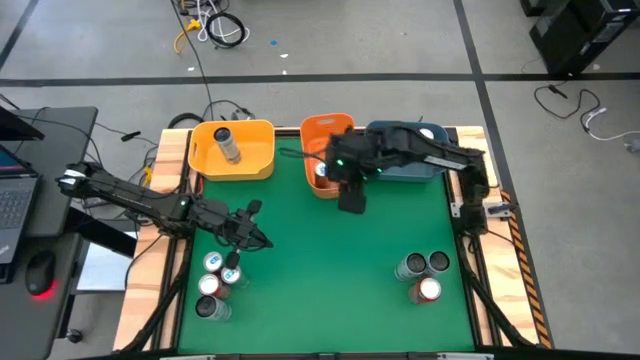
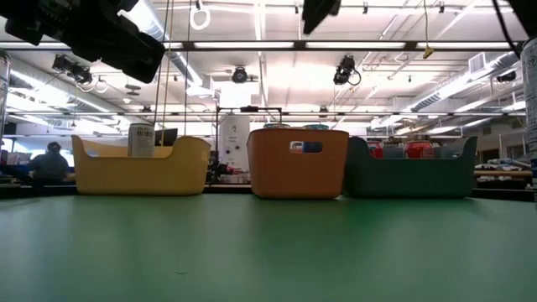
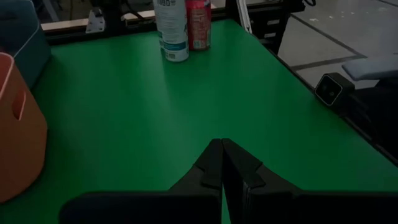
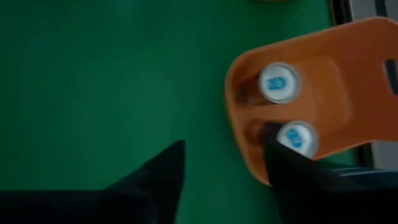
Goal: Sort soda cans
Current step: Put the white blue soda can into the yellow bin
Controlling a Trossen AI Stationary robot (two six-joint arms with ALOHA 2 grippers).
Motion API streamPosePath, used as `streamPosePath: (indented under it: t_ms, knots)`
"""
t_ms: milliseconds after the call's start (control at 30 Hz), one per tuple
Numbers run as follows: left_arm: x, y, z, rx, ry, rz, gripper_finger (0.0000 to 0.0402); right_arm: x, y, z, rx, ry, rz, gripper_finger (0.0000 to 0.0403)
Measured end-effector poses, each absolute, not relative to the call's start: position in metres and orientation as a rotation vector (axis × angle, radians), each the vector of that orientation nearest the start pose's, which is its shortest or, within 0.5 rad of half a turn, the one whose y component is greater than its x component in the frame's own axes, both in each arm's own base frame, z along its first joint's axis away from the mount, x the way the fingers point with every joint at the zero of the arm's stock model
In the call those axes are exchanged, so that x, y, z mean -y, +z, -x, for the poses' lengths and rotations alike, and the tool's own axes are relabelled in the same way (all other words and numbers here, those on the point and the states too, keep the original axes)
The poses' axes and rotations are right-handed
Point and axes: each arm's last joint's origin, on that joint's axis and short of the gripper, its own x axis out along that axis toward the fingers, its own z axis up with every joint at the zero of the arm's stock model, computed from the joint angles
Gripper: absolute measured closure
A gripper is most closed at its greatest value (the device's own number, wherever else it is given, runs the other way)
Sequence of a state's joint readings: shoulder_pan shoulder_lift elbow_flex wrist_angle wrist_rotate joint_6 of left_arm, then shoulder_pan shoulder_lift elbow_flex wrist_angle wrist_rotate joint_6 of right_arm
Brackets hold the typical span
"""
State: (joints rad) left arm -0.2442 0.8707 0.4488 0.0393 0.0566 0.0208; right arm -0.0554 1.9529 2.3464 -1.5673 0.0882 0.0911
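Four soda cans (image 1: 214, 285) stand in a cluster at the near left of the green table, and three more (image 1: 424, 275) at the near right. A dark grey can (image 1: 228, 145) stands in the yellow bin (image 1: 258, 160). Two red cans with blue-marked tops (image 4: 278, 82) stand in the orange bin (image 4: 348, 56). My right gripper (image 4: 224, 180) hangs open high over the table, beside the orange bin's near rim, with nothing between its fingers. My left gripper (image 3: 222, 144) is shut and empty above the table, just beyond the near-left cans.
A dark blue bin (image 2: 411, 168) holding red cans stands right of the orange bin (image 2: 298, 164) along the far edge; my right arm covers most of it from above. The middle of the green table (image 1: 330, 270) is bare. A laptop (image 1: 15, 190) sits off the table's left.
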Motion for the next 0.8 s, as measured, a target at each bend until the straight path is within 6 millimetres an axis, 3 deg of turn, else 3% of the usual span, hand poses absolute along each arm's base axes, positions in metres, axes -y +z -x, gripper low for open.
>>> streamPosePath:
  t_ms: [200,333,533,800]
  knots:
    - [0.047,0.223,-0.181,-0.391,-0.301,-0.055,0.0397,-0.023,0.42,-0.331,-1.162,-0.109,-0.122,0.0341]
    - [0.047,0.222,-0.181,-0.397,-0.301,-0.055,0.0397,-0.049,0.413,-0.314,-1.202,-0.128,-0.166,0.0374]
    - [0.047,0.222,-0.181,-0.396,-0.301,-0.056,0.0397,-0.084,0.387,-0.288,-1.312,-0.198,-0.241,0.0348]
    - [0.047,0.222,-0.181,-0.395,-0.301,-0.056,0.0397,-0.131,0.353,-0.265,-1.442,-0.268,-0.289,0.024]
